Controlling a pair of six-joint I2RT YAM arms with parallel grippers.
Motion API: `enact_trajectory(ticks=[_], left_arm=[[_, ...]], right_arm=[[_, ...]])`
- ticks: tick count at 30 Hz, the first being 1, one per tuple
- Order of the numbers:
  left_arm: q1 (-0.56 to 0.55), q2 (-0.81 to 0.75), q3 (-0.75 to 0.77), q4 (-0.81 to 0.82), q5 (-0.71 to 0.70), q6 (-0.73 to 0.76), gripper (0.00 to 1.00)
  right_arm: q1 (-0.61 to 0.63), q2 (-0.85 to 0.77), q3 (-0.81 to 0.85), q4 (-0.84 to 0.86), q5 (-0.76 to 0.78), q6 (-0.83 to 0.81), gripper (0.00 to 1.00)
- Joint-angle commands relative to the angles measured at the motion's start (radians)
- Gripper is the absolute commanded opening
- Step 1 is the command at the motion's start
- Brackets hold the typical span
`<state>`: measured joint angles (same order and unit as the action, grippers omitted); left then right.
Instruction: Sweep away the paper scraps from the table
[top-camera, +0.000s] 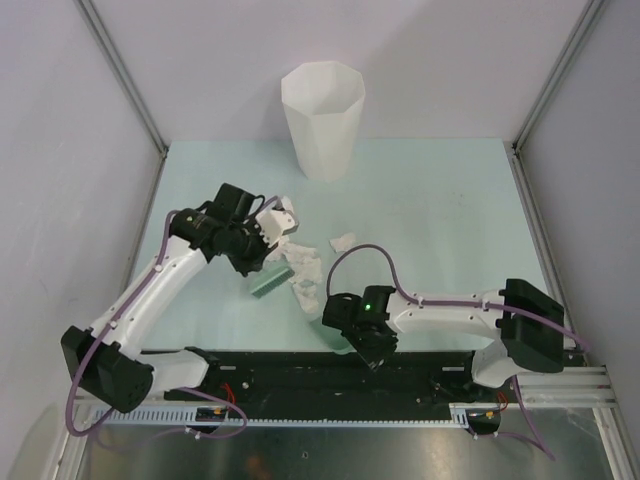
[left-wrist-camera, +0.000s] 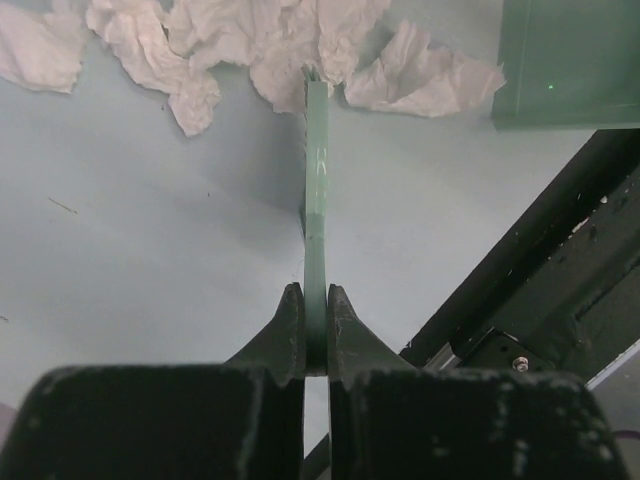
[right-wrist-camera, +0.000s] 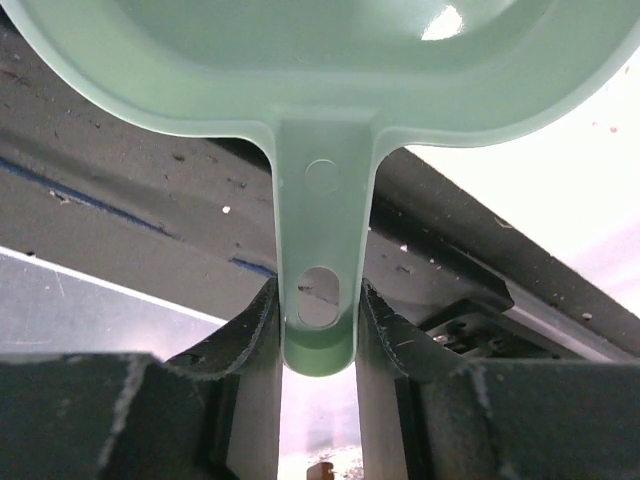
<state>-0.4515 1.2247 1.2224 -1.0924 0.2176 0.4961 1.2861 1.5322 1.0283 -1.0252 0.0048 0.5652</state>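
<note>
The paper scraps (top-camera: 303, 270) lie bunched near the middle of the desk (top-camera: 440, 220), with a wad or two apart on the far side. The tip of the flat green sweeper (left-wrist-camera: 316, 180) touches the near edge of the heap. Your left end effector (left-wrist-camera: 314, 302) is clenched on that sweeper, seen edge-on. Just beside the rightmost scrap sits the green dustpan (left-wrist-camera: 560, 60), and your right end effector (right-wrist-camera: 318, 300) is clamped on its handle (right-wrist-camera: 320, 200) at the near edge of the desk. I judge you are mid-sweep, gathering the scraps toward the pan, and none shows inside it yet. Next, draw the sweeper across the heap toward the pan mouth while you keep the pan's lip flat on the desk, then go round for the stray wads before tipping into the white faceted bin (top-camera: 322, 120)
</note>
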Motion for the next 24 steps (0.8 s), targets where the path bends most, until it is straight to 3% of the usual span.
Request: enact_trajectory(ticks=[1,8,12,19,21,24], left_arm=[[0.01,0.05,-0.011,0.037,-0.011,-0.011,0.0],[-0.025,0.159,0.066,0.088,0.175,-0.024,0.0],[-0.09,0.118,0.013,0.066,0.309,0.018,0.0],[-0.095,0.013,0.038,-0.078,0.534,0.114,0.0],[-0.095,-0.002,0.071,-0.087,0.533,0.104,0.0],[-0.061,0.002,0.106,-0.089,0.415,0.07,0.0]], right_arm=[[-0.008,0.037,-0.001,0.049,0.046,-0.042,0.0],[-0.056,0.1,-0.001,0.134,0.038,-0.129,0.0],[-0.125,0.112,-0.001,0.23,0.041,-0.175,0.0],[-0.174,0.108,0.0,0.309,0.038,-0.234,0.0],[-0.174,0.105,0.001,0.318,0.029,-0.238,0.0],[-0.165,0.105,0.001,0.298,0.044,-0.232,0.0]])
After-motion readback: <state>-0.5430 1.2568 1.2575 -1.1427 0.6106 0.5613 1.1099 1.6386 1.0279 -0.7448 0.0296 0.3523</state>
